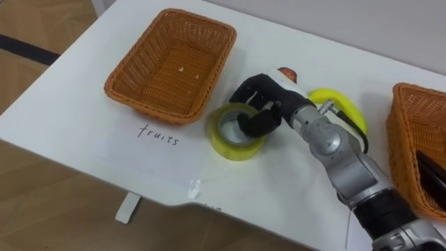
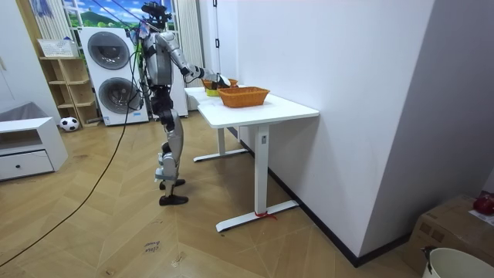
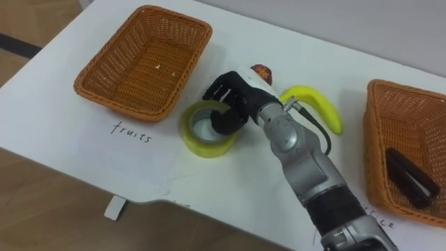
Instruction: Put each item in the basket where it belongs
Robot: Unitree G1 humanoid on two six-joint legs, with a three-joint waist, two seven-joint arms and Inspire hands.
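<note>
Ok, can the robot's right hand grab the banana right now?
Probably not yet. The right hand is closing on the tape roll, and the banana lies beside its wrist, further back. It would likely have to leave the roll first.

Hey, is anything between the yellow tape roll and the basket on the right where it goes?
Yes: the banana lies on the table between the tape roll and the right basket. A straight slide would likely hit it; lifting over looks safer. The right hand is closing on the roll.
</note>
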